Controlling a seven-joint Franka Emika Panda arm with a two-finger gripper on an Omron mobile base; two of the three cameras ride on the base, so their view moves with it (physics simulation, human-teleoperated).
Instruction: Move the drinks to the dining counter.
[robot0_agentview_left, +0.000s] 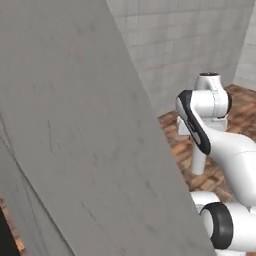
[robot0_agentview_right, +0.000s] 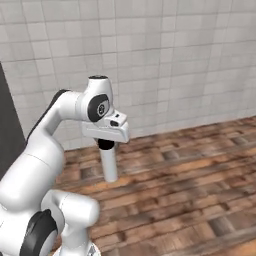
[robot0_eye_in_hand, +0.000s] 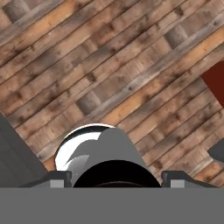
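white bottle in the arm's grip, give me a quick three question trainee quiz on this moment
1. True or false: the white bottle hangs upright below the gripper, clear of the wooden floor.
2. What colour is the bottle's cap?
3. Behind the arm in the right base view stands: A) a tiled wall, B) a window, C) a fridge.

Key: 1 true; 2 black; 3 A.

A slim white cylindrical bottle with a black cap (robot0_agentview_right: 109, 164) is held upright below the two-finger gripper (robot0_agentview_right: 106, 146), above the wooden plank floor (robot0_agentview_right: 190, 180), before the tiled wall (robot0_agentview_right: 165, 60).
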